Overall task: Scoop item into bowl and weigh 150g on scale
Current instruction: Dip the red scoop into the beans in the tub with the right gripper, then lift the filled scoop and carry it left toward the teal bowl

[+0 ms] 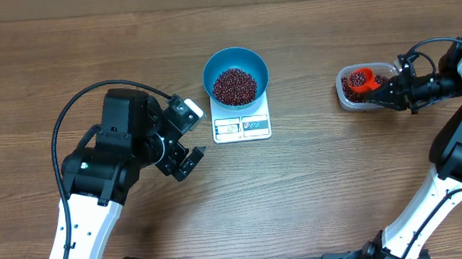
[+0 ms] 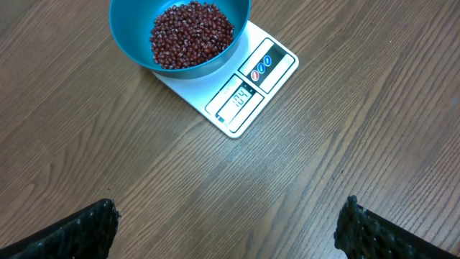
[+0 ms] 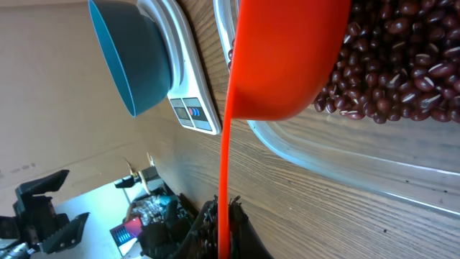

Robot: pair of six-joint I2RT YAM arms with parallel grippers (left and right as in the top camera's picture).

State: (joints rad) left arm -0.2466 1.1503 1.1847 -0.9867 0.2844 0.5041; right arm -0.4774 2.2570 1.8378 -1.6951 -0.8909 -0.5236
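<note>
The blue bowl (image 1: 236,76) stands on the white scale (image 1: 243,127) with a heap of red-brown beans (image 1: 234,85) in it; the left wrist view shows the bowl (image 2: 129,36), its beans (image 2: 190,32) and the scale (image 2: 248,97). My left gripper (image 1: 194,136) (image 2: 230,208) hangs open left of the scale, holding nothing. At the right, my right gripper (image 1: 385,91) (image 3: 224,208) is shut on the thin handle of an orange scoop (image 1: 360,79) (image 3: 284,57). The scoop cup sits in the clear tub (image 1: 343,93) over more beans (image 3: 402,65).
The tub's clear wall (image 3: 345,162) lies on the wooden table, right of the bowl (image 3: 129,57) and scale (image 3: 190,108). Bare wood lies between the left gripper's fingers and the scale. The table's far edge runs along the top of the overhead view.
</note>
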